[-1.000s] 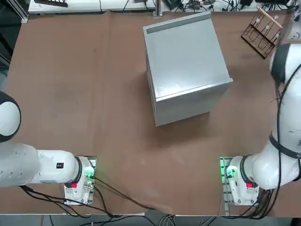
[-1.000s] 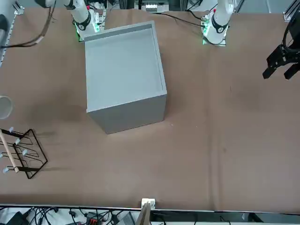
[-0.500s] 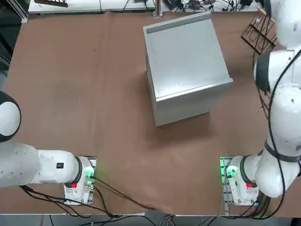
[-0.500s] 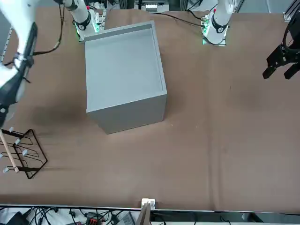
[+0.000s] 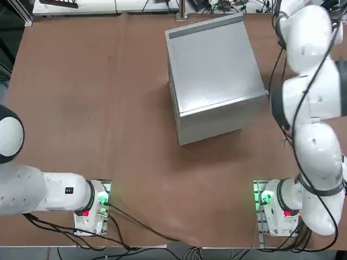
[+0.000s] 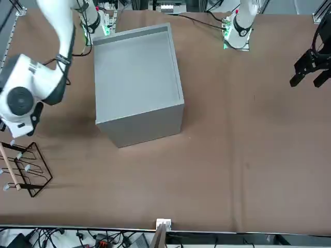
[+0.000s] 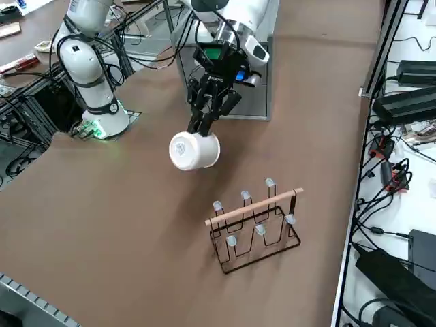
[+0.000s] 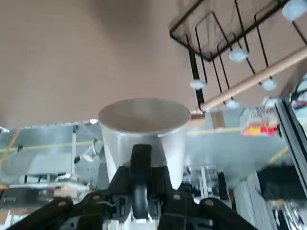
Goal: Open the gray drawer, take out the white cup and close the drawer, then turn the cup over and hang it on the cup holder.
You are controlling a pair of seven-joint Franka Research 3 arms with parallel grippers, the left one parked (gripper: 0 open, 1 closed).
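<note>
The large gray metal box cabinet point(image 5: 214, 73) sits with its gray drawer pushed in flush, so by my reading the opening, taking out and closing are done and the step in hand is carrying and turning the cup on the way to the rack.

The right arm's black two-finger gripper point(image 7: 202, 127) pinches the small plain white round cup point(image 7: 193, 150) at its side, both fingers outside the wall. In the right side view the cup hangs in the air on its side, its flat base facing the camera, clear of the brown table point(image 7: 102, 225).

The cup holder, a small rack of thin dark brown rods with a light wooden bar and pale-tipped pegs point(image 7: 255, 223), stands on the table at about 5 o'clock from the cup in that view, near but apart.

Next, I judge, the cup's mouth must be brought over 1 peg tip and lowered on before letting go; a skewed approach could knock the light rack.

Count: 1 cabinet, 1 cup, 1 rack, about 6 pegs visible.
</note>
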